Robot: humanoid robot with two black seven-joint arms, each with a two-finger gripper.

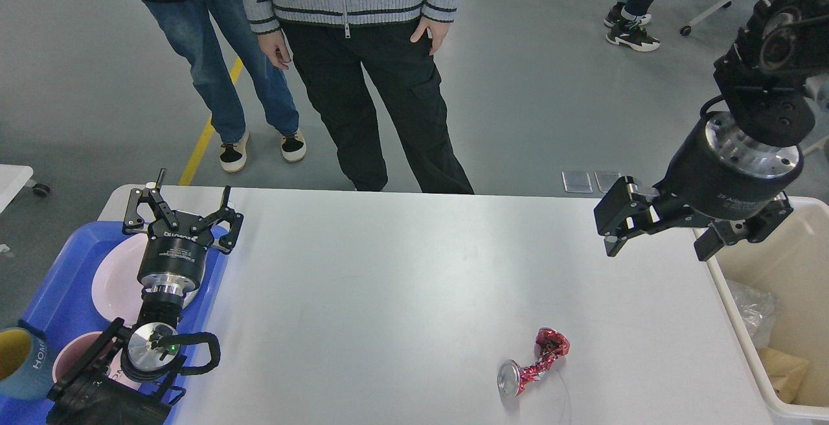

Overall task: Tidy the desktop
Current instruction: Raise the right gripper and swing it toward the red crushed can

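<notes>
Head view, stock listed from largest to smallest. Tabletop (401, 269): white, matte, rounded corners, fills the lower frame, bare save for one piece of litter. Cream bin (800, 237): against the tabletop's right edge, already holding crumpled plastic and brownish paper. Blue tray (45, 302): at the left edge, carrying a pale pink plate (113, 276), a pink cup (74, 355) and a teal mug (19, 361). Right claw (660, 234): raised above the tabletop's far right, beside the bin, fingers spread wide, nothing held. Left claw (183, 216): over the tray's far side, fingers wide, empty. Crushed red can (532, 368): on the near right of the tabletop, well apart from both claws, lying flat; long axis runs diagonally from near-left to far-right, silver end facing near-left, crumpled red end toward the bin. Step in hand, as judged: right claw to collect the can for the bin. Recommended handling: descend from directly above, turn the fingers across the long axis, close on the pinched waist rather than either flared end.
</notes>
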